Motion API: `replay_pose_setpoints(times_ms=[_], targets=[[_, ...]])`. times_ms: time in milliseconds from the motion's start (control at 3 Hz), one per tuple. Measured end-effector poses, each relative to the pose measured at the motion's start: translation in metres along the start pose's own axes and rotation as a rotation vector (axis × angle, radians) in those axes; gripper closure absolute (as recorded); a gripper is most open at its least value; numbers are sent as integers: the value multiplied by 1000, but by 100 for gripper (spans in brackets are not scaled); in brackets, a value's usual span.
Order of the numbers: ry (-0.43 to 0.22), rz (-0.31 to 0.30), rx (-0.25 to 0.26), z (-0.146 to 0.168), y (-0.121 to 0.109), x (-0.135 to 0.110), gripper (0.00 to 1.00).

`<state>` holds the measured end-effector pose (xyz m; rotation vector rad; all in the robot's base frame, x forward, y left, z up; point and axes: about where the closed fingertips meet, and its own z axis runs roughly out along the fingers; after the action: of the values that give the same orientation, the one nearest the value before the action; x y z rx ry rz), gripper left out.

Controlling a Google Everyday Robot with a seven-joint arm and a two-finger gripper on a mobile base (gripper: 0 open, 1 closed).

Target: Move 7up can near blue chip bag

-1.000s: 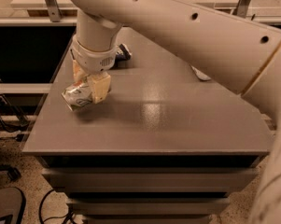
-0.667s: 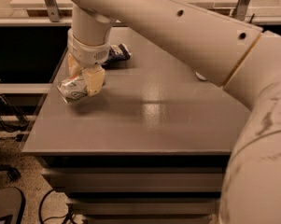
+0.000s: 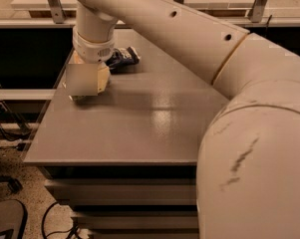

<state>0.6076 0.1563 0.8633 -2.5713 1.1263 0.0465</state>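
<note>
Where claw (image 3: 84,83) hangs near blue chip bag (image 3: 122,58) | 7up can (image 3: 78,98) beneath | grip: cannot tell

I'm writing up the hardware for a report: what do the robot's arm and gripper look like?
The arm is a thick, smooth cream-white shell of rounded links, with small dark holes along one link, a tan seam at a joint and dark scuffs nearest the camera. A ribbed white collar tops the tan gripper, at the table's far left beside the blue chip bag.
</note>
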Motion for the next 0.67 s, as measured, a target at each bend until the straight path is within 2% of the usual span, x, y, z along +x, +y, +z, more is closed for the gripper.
replay_pose_setpoints(times_ms=[667], targets=[[42, 62, 2, 5, -10, 32, 100]])
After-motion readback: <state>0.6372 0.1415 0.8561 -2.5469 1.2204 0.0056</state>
